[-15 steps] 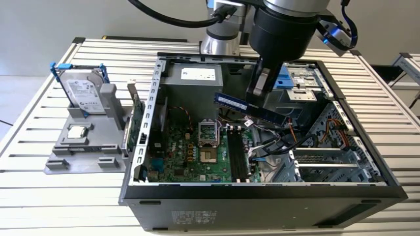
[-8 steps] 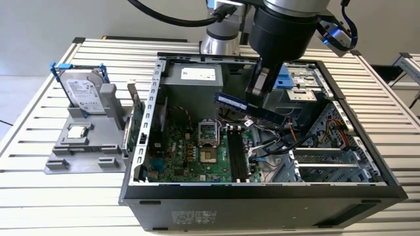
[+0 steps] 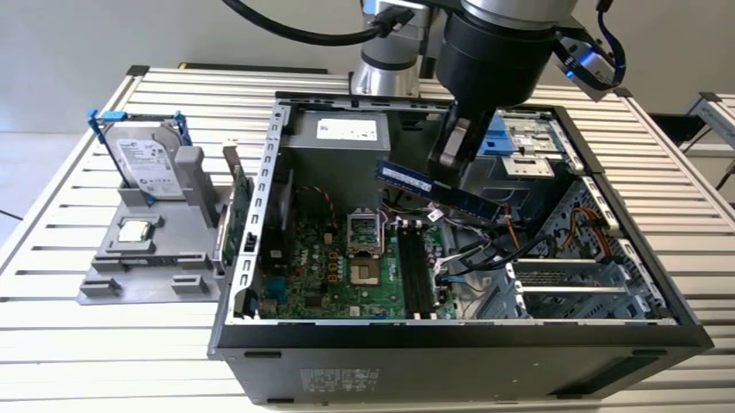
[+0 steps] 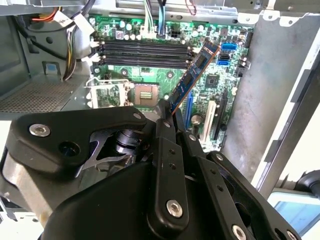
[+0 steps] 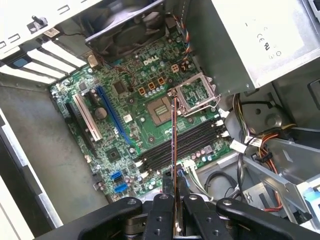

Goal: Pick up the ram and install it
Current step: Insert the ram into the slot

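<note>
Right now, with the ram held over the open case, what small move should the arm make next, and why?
Probably turn the wrist to line the ram up with the black slots. The gripper holds the ram above the motherboard, and in the exterior view its length runs across the empty slots, not along them.

The ram (image 5: 173, 145) is seen edge-on, clamped between the fingers of the hand (image 5: 174, 187). Beneath it the green motherboard (image 5: 150, 127) is laid open. The black slots (image 5: 200, 139) are crossed by the ram's edge. The processor socket (image 5: 161, 108) is shown with its frame (image 5: 196, 92) raised.
</note>
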Robot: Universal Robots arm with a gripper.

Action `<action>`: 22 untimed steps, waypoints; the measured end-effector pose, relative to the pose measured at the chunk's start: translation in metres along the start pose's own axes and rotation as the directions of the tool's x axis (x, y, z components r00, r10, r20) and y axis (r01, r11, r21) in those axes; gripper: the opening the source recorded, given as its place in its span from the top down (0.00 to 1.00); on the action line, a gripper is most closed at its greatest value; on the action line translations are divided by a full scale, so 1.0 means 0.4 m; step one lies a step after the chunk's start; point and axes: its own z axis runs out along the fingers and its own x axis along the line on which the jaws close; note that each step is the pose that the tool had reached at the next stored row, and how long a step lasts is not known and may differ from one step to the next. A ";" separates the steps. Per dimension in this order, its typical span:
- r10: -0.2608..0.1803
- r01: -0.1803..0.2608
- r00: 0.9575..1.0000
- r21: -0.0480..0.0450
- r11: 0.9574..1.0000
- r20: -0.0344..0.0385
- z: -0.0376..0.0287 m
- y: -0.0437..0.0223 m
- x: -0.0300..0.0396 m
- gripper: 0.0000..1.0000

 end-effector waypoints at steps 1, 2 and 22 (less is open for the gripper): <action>0.003 -0.003 1.000 0.000 1.000 0.000 0.000 0.000 0.000 1.00; 0.005 -0.005 1.000 0.000 1.000 0.000 0.000 0.000 0.000 1.00; 0.057 -0.057 0.998 -0.003 0.998 0.000 0.000 0.000 0.000 1.00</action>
